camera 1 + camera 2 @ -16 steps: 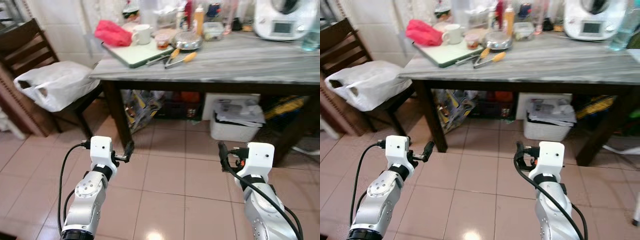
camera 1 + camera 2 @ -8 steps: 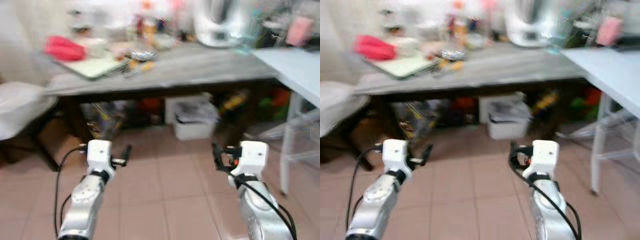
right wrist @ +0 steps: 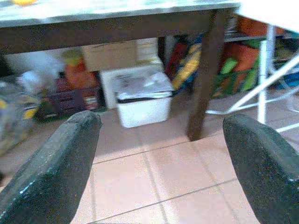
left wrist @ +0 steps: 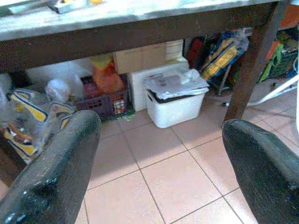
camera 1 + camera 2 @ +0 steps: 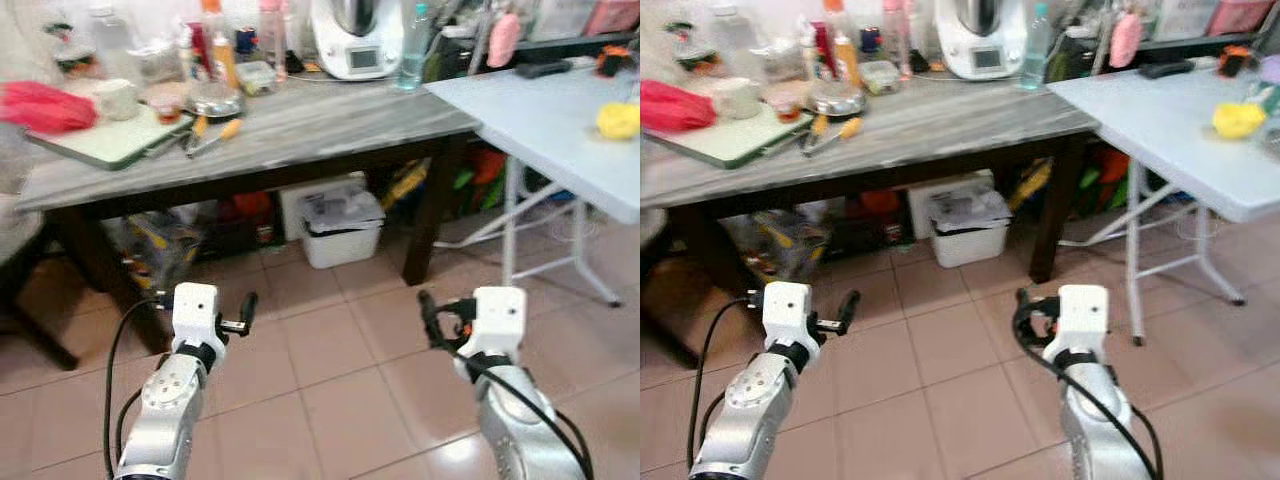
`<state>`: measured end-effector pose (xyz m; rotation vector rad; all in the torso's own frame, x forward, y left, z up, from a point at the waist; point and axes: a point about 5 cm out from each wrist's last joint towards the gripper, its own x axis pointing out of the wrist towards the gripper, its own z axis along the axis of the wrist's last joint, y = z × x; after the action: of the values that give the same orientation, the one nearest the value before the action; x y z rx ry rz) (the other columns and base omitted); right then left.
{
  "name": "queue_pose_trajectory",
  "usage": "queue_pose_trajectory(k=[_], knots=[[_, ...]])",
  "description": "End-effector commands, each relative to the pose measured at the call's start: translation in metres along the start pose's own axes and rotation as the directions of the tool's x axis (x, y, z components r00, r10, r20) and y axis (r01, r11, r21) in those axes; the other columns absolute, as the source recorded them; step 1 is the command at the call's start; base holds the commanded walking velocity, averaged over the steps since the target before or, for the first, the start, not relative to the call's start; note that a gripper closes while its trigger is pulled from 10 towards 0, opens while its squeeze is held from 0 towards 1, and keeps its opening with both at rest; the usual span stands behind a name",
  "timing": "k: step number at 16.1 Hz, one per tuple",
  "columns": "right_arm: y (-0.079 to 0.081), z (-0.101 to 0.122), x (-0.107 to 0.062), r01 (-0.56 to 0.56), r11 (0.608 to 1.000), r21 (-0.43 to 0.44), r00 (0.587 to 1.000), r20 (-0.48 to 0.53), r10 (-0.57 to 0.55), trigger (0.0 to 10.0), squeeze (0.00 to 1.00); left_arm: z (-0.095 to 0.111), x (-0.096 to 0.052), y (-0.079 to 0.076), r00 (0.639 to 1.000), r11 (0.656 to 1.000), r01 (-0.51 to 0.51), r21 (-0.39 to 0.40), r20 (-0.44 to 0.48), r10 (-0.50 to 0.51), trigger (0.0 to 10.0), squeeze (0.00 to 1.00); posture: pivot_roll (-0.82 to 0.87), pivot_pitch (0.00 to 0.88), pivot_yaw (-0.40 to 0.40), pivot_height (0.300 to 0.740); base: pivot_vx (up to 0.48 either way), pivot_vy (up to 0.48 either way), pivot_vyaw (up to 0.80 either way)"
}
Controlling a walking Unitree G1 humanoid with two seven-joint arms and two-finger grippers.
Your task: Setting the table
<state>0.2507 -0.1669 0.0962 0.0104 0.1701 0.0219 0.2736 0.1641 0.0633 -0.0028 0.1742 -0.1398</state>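
**Still far from both surfaces**

Ahead, head view: cluttered grey surface (image 5: 300,120), white surface (image 5: 540,110) holding a yellow thing (image 5: 618,120).

Wrist views: left claw (image 4: 159,163) and right claw (image 3: 163,163) wide, empty. Walking on risks clipping the table leg (image 3: 203,74).

the bottles and jars (image 5: 215,45) at the far edge of the grey table (image 5: 300,125) are too blurred to tell apart. the red bundle (image 5: 40,105) at far left is soft-edged, and the light blue table (image 5: 540,120) is cut off at right.
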Motion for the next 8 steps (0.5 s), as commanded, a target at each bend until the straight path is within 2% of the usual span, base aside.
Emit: queue_pose_trajectory(k=[1,4,5,8], knots=[[0.0021,0.0066,0.0024,-0.01,1.0,0.005,0.999,0.036,0.009,10.0,0.0,0.0036,0.0015,0.0013,1.0,1.0,-0.012,0.007,0.009,0.012,10.0,0.0,-0.06,0.031,0.057,0.74,0.0,0.0,0.0],[0.0025,0.0052,0.0036,0.03,0.999,0.018,0.997,0.069,-0.031,10.0,0.0,0.0077,0.0046,0.0029,0.999,0.999,-0.032,0.001,0.023,0.032,10.0,0.0,-0.06,0.003,0.087,0.74,0.0,0.0,0.0],[0.0023,0.0046,0.0034,0.036,0.999,-0.005,0.997,0.067,-0.036,10.0,0.0,0.0079,0.0051,0.0027,0.999,1.0,-0.031,0.001,0.023,0.031,10.0,0.0,-0.06,0.001,0.088,0.74,0.0,0.0,0.0],[0.0023,0.0046,0.0034,0.036,0.999,-0.005,0.997,0.067,-0.036,10.0,0.0,0.0079,0.0051,0.0027,0.999,1.0,-0.031,0.001,0.023,0.031,10.0,0.0,-0.06,0.001,0.088,0.74,0.0,0.0,0.0]])
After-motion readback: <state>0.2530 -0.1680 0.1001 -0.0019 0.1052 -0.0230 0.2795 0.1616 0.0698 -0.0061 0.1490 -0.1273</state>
